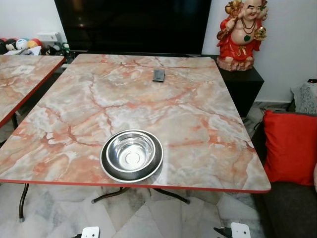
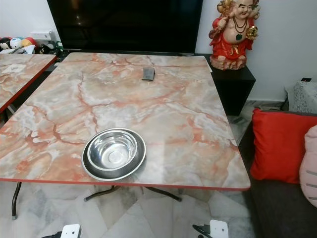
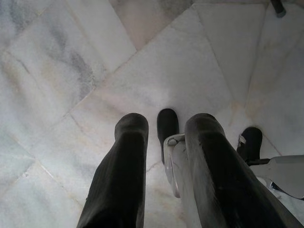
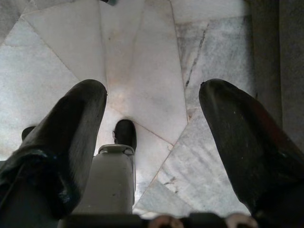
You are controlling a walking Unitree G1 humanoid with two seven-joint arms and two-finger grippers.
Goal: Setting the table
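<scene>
Left pincer (image 3: 164, 126) parted, idle | bowl (image 1: 131, 151) upright in plate (image 1: 110, 168)

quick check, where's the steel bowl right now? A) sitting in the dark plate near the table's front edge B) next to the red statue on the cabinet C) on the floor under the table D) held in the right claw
A: the steel bowl sits inside the dark plate on the marble table, close to its near edge; both claws hang low over the floor, holding nothing.
</scene>
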